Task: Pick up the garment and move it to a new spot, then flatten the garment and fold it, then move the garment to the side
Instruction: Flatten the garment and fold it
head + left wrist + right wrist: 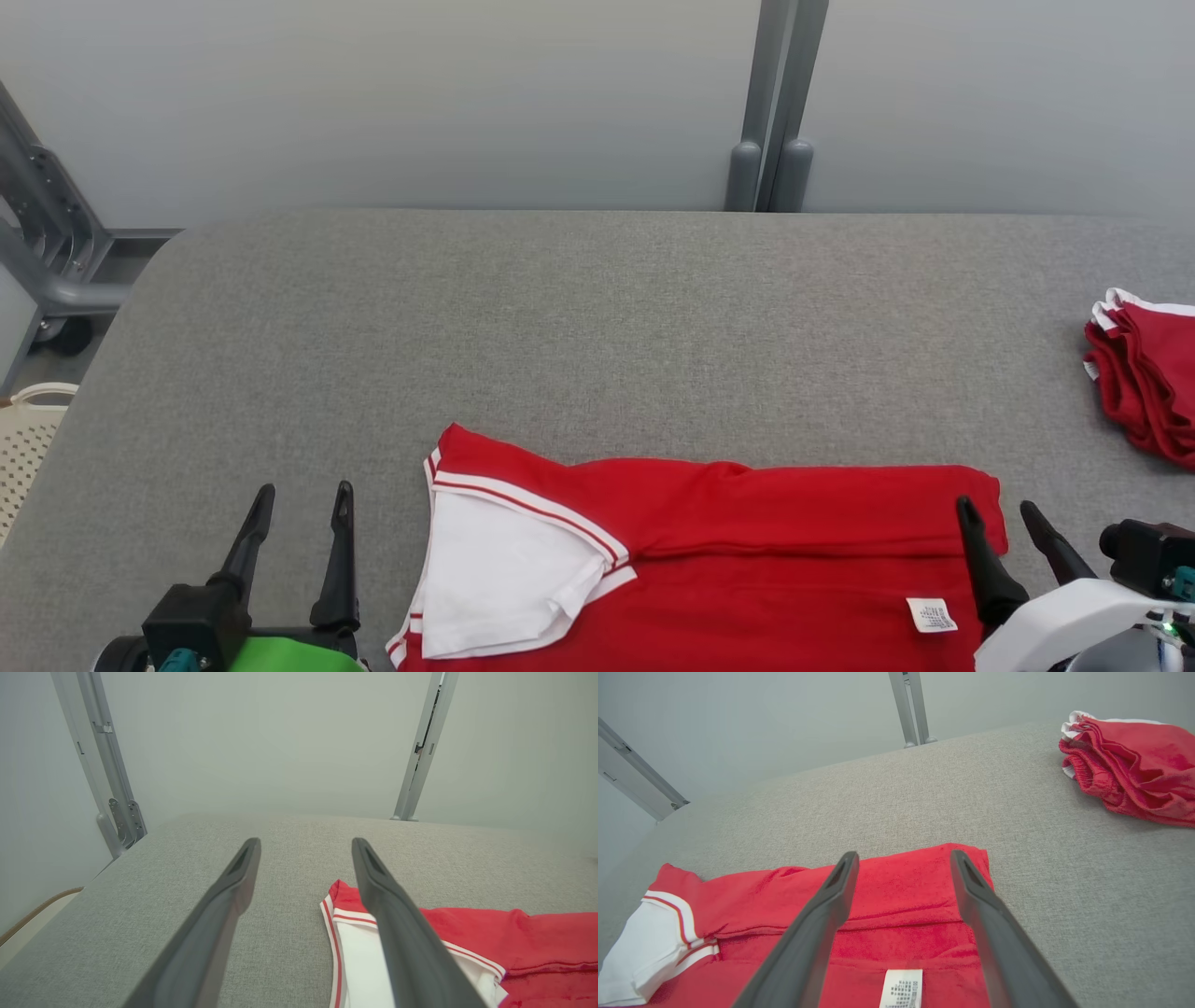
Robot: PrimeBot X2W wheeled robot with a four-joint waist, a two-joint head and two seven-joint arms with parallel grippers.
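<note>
A red garment (747, 560) with a white sleeve and red-white trim lies partly folded at the near edge of the grey table (560, 317); a white label shows on it. My left gripper (301, 499) hovers open to the left of the garment, nothing between its fingers. In the left wrist view the garment (514, 947) lies to the right of the open left gripper (306, 845). My right gripper (999, 511) stands open over the garment's right edge. In the right wrist view the garment (896, 896) lies under the open right gripper (903, 857), above the label.
A bundle of red cloth (1144, 378) lies at the table's right edge, also in the right wrist view as red cloth (1129, 765). A pale perforated basket (28, 439) stands off the table's left side. Grey frame posts (770, 112) rise behind the table.
</note>
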